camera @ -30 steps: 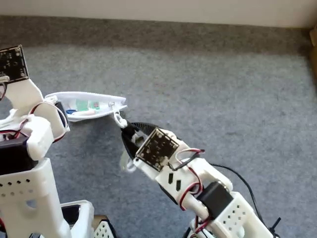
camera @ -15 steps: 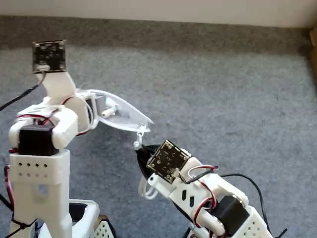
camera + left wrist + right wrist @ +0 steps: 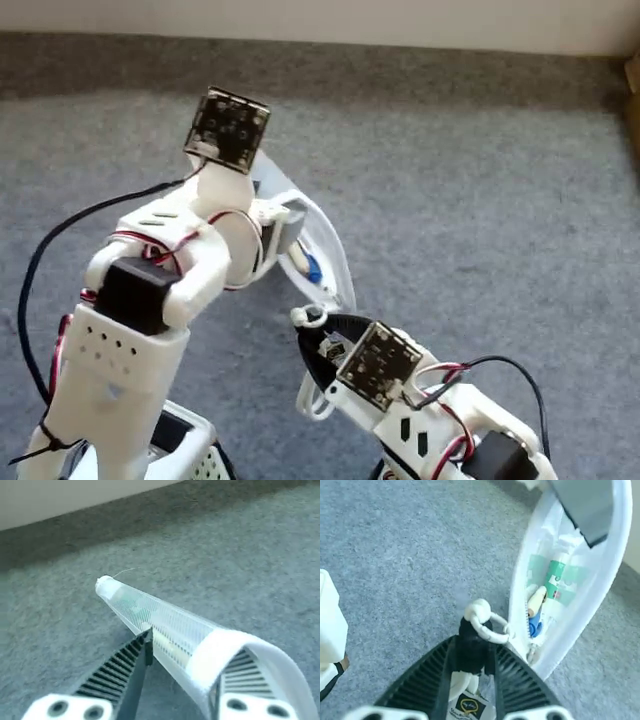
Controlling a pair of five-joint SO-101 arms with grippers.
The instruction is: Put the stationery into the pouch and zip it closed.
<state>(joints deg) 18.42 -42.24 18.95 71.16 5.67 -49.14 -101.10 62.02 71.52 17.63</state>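
The stationery (image 3: 552, 580) is already packed inside the pouch (image 3: 325, 250), which is held above the carpet (image 3: 480, 180) by the right gripper, at its zip end. The zip pull (image 3: 480, 617) is pinched by the right gripper (image 3: 472, 652). The mouth is seen gaping, so zipping is judged not yet done.

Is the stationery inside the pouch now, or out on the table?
Inside: the stationery shows through the clear side of the pouch. The right gripper grips the zip pull; the zip is not shut.
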